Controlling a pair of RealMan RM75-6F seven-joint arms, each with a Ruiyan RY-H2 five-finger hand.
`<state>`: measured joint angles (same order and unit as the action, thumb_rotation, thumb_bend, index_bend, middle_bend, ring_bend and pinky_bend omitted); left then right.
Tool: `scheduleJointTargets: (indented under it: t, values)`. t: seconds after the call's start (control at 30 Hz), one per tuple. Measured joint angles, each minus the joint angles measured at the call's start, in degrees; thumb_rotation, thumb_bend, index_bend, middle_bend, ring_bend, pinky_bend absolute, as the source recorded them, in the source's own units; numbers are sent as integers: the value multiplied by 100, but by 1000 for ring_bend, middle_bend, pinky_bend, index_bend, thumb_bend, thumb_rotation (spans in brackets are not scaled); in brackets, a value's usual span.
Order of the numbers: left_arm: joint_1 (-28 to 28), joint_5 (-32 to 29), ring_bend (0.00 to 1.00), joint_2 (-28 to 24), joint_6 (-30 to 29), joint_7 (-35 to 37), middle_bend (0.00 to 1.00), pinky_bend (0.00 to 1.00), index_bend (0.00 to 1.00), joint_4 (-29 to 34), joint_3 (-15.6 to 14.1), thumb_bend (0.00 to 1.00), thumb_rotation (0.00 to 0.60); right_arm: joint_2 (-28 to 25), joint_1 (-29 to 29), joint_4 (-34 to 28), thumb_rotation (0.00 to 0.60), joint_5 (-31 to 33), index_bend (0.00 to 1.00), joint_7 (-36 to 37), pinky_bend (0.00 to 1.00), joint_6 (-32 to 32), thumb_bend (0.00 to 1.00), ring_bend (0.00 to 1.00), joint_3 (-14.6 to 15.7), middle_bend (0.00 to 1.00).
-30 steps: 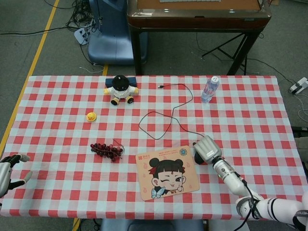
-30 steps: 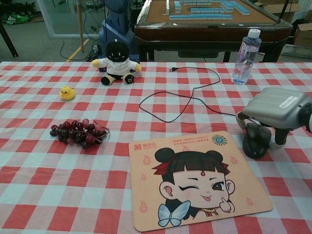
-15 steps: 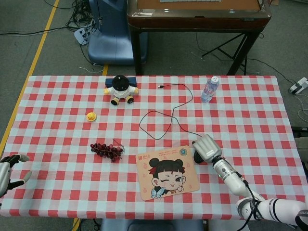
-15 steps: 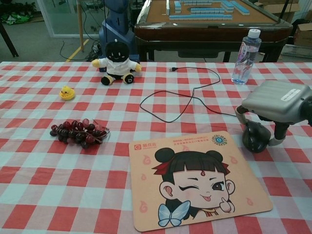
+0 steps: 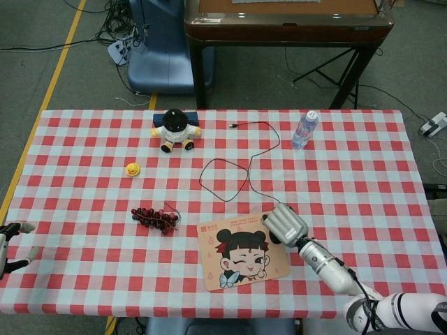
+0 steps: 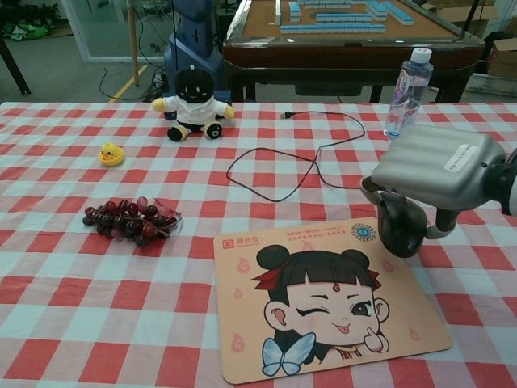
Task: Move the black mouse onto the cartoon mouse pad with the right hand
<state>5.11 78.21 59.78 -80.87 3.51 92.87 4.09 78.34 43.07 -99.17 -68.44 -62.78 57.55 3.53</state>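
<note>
Gripping the black mouse [image 6: 401,227] in my right hand [image 6: 436,174], I hold it at the top right corner of the cartoon mouse pad [image 6: 323,297], its cable [image 6: 279,166] trailing across the tabletop [image 6: 73,267].

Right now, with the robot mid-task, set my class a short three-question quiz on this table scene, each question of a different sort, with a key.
1. True or false: the right hand holds the black mouse.
2. Multiple choice: what lies left of the cartoon mouse pad? A) water bottle B) grapes C) plush doll
3. Fill in: the mouse's cable loops across the ____ tablecloth.

Key:
1. True; its fingers wrap the mouse at the pad's right corner.
2. B, the grapes.
3. Checked; the tablecloth is red and white.
</note>
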Motion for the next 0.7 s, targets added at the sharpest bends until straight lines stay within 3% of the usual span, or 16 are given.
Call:
scheduleJointTargets:
  t: [0.37,0.7]
  values:
    - [-40,-192,389,-62,-10,81,422,627,484,-46,94,289,600,395,228,29,600,-612,454,-743,1000,-161,0,991,216,1000]
    - [-78,-320,389,-110,-1,179,422,627,484,-78,152,290,600,724,405,308,600,-1049,454,-593,1000,-449,0,991,237,1000]
